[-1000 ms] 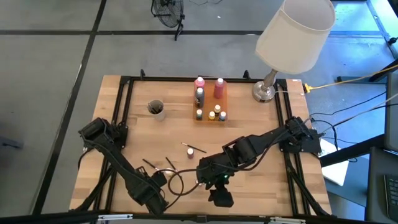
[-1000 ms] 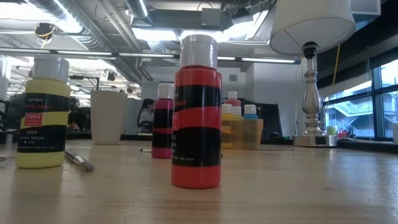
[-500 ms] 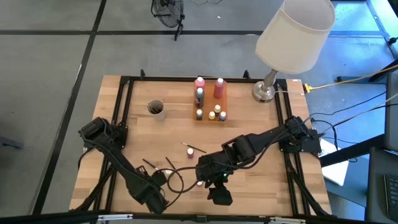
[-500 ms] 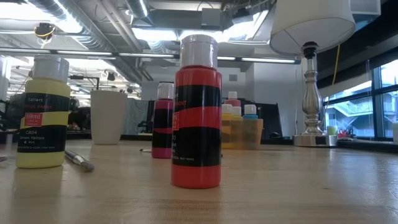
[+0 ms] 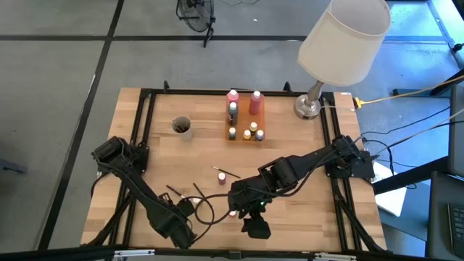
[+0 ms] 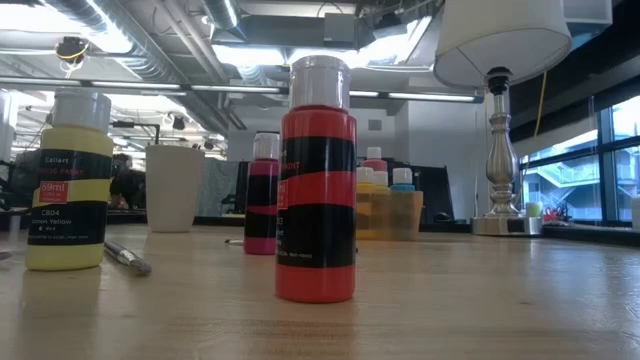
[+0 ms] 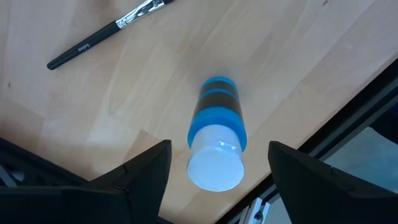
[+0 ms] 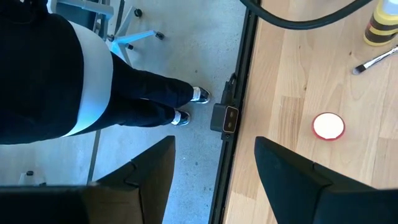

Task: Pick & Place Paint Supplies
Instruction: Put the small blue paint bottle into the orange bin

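Several paint bottles [image 5: 243, 114] already stand grouped in the upper middle of the high view, on an orange tray [image 5: 259, 109] beside the lamp [image 5: 339, 43] at upper right. A cup [image 5: 181, 127] sits at upper left of the wooden table [image 5: 290, 145]. Loose items remain lower down: a small pink bottle [image 5: 222, 178] with a brush [image 5: 226, 172] near the centre, and more brushes [image 5: 174, 190] at lower left. Both arms bend over the bottom edge, left gripper [image 5: 183, 233] lower left, right gripper [image 5: 256, 229] lower centre. Judging from this, part of the sorting is done and several pieces are left.

Low view, level with the tabletop: a red bottle [image 6: 316, 180] fills the centre, a yellow bottle [image 6: 68, 183] stands far left with a brush [image 6: 126, 257] lying at its foot, and a magenta bottle [image 6: 263, 194] sits behind. The white cup [image 6: 174, 187] and the tray's bottles show farther back; neither gripper appears.

Left wrist view: a blue bottle with a white cap [image 7: 216, 141] stands in the centre, right between the left gripper's spread fingers [image 7: 142, 177], which do not touch it. A dark brush [image 7: 106, 33] lies at upper left. The pincer is open and empty, seemingly lined up for a pickup.

Right wrist view: the right gripper's fingers [image 8: 297, 177] are apart and hold nothing. It looks past the table edge to the floor, where a person's legs [image 8: 137, 93] show at left. A red-ringed white cap [image 8: 328, 126] sits at right, and the yellow bottle is at upper right.
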